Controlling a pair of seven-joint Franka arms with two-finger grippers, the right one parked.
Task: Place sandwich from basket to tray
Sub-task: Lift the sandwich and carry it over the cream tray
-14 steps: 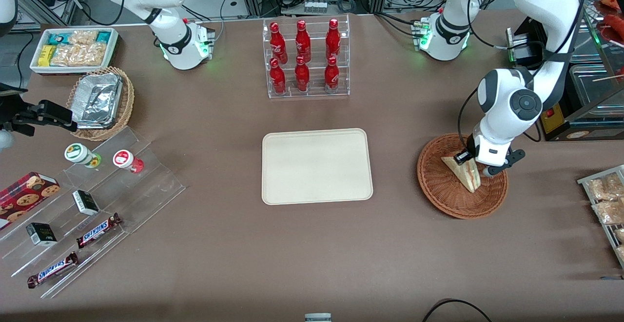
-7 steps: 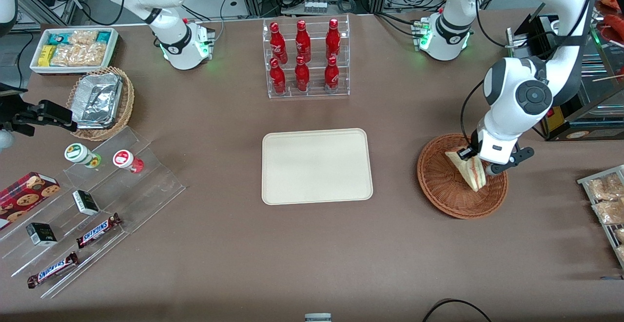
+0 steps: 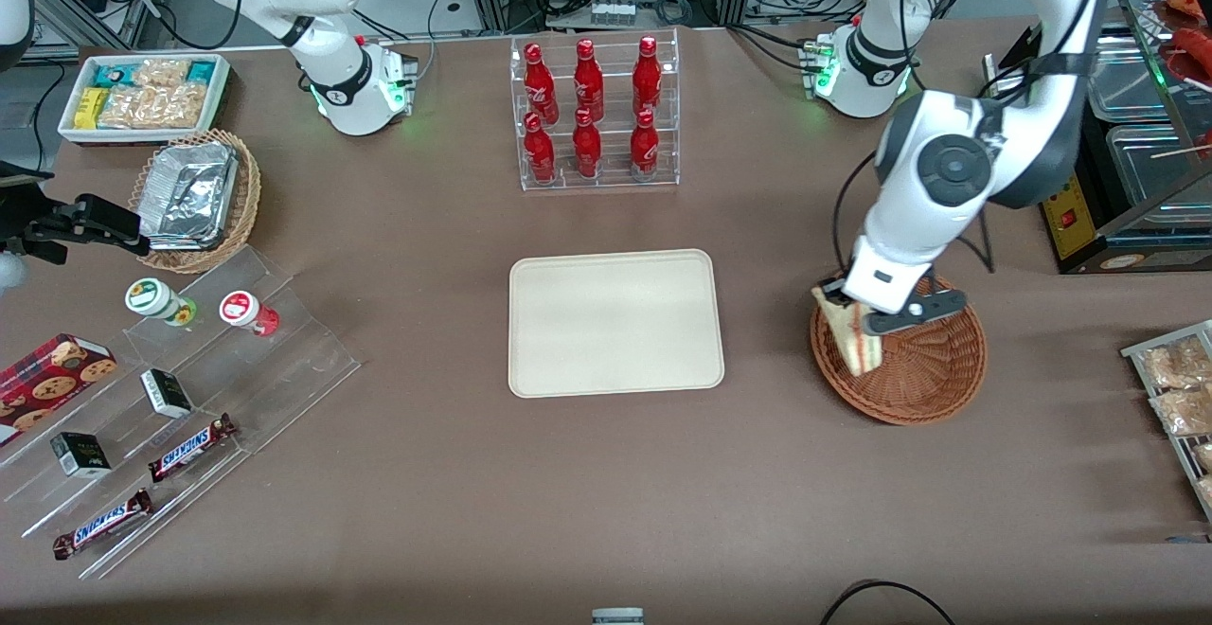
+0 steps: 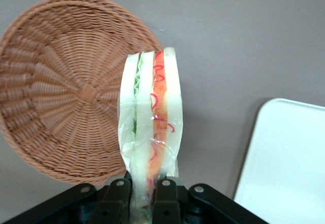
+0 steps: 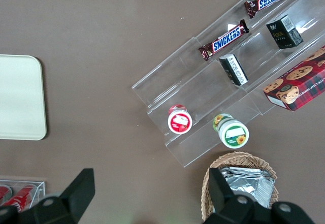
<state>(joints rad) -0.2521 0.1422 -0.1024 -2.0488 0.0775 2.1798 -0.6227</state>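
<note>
Above the rim of the basket, at its edge nearest the tray, the sandwich hangs in the air, lifted clear of the wicker. It is a wedge wrapped in clear film, held on edge so that its layers of pale bread, green leaf and red-orange filling face the wrist camera. The gripper holds it from above, its two black fingers pressed against the bread faces on either side, so the jaws are pinching the sandwich at its narrow end. From the wrist, the basket shows round and reddish-brown, its woven floor bare, with the brown table under the sandwich's free end and a rounded corner of the cream tray near. In the front view the tray lies flat near the middle of the table, apart from the basket, nothing on it. Farther from the front camera than the tray stands a clear rack of red bottles. Toward the parked arm's end of the table sit a tan wicker basket of foil containers, a white bin of snack packets, and a stepped clear stand carrying chocolate bars, small boxes and two cups.
</note>
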